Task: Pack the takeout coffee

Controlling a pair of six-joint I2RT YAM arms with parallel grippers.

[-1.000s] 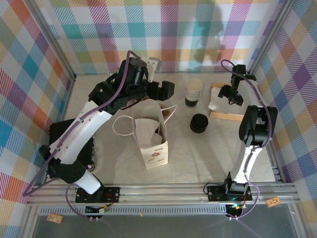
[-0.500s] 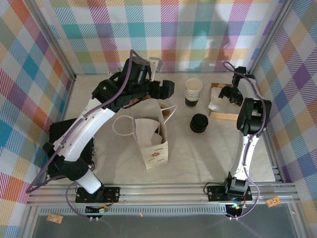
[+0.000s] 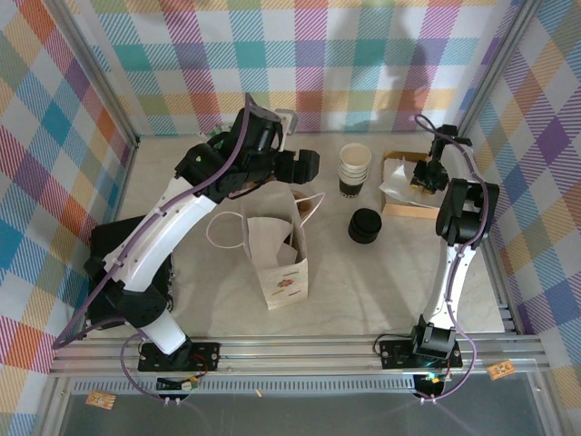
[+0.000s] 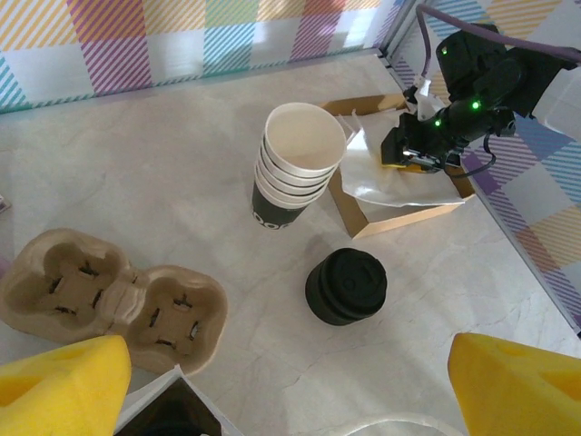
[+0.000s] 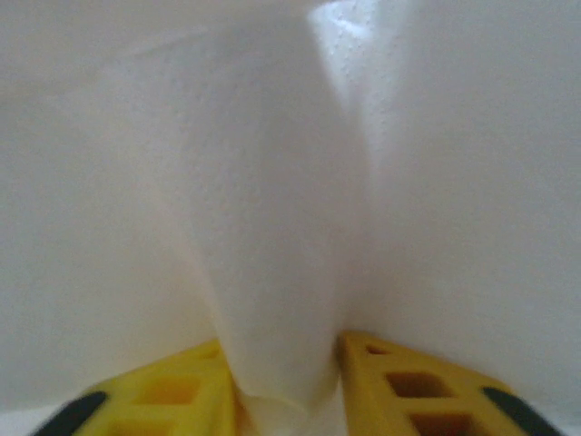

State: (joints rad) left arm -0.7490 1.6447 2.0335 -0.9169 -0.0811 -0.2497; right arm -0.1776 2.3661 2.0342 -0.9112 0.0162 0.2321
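Desk (image 3: 390, 282): pale marble between plaid walls; paper bag (image 3: 281, 250) stands open at centre for loading.
Black lids (image 3: 365, 225): stacked, untouched, at 3 o'clock of the bag.
Right tool (image 5: 286, 391): narrow, pinching a napkin (image 5: 263, 227) at 2 o'clock, probably meant for the bag.
Left tool (image 4: 290, 372): wide, empty, at the bag's 12 o'clock.

left gripper (image 4: 286, 363) fingers (image 4: 64, 386) cropped by wrist view's lower edge, paper bag (image 4: 172, 409) mouth cropped likewise, cup carrier (image 4: 109, 295) partly behind left finger, napkin (image 5: 272, 227) blurred at close range, right gripper (image 5: 289, 400) fingertips masked by napkin fold
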